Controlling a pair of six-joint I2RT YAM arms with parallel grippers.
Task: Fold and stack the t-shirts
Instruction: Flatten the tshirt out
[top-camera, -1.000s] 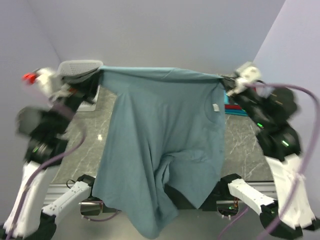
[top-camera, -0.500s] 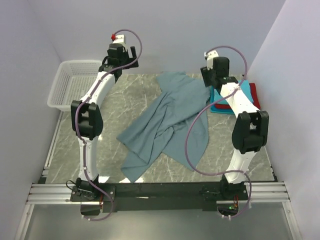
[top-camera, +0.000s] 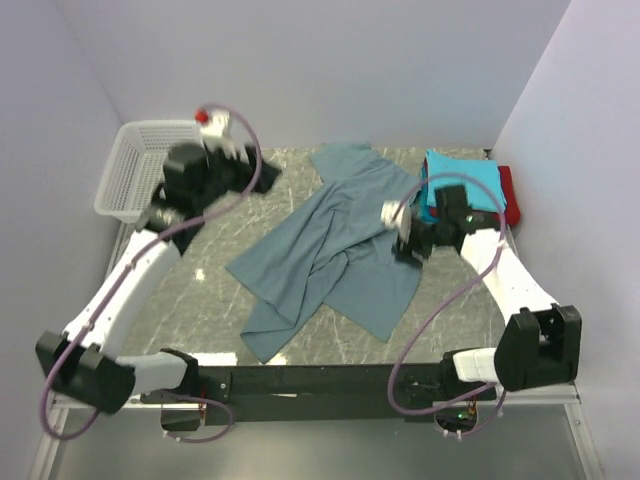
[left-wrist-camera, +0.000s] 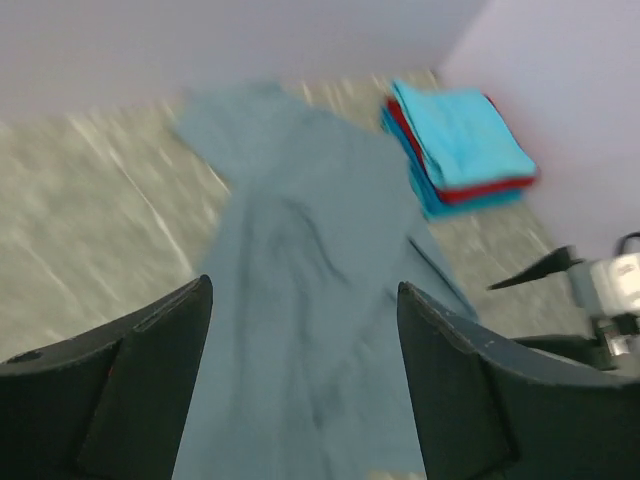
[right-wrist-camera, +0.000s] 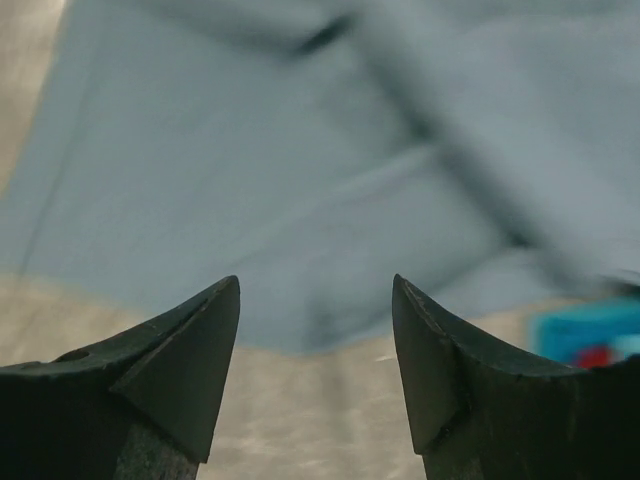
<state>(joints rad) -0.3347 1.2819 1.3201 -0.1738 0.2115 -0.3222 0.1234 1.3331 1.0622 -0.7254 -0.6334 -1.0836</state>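
The large grey-blue t-shirt (top-camera: 330, 250) lies crumpled in a diagonal heap across the middle of the marble table. A folded stack sits at the back right, a turquoise shirt (top-camera: 462, 185) on top and a red one (top-camera: 508, 186) under it. My left gripper (top-camera: 262, 176) hovers open above the table, left of the heap's far end; in the left wrist view its jaws (left-wrist-camera: 303, 287) frame the shirt (left-wrist-camera: 300, 230) and the stack (left-wrist-camera: 460, 135). My right gripper (top-camera: 402, 245) is open over the shirt's right edge (right-wrist-camera: 300, 150), with nothing between its jaws (right-wrist-camera: 316, 282).
A white mesh basket (top-camera: 140, 165) stands at the back left corner. Walls close the table on the left, back and right. The arms' black base rail (top-camera: 320, 382) runs along the near edge. Both wrist views are blurred by motion.
One second ago both grippers held the grey-blue shirt stretched up in the air. They let go; the shirt now lies on the table. Both arms have since drawn back and down toward it.
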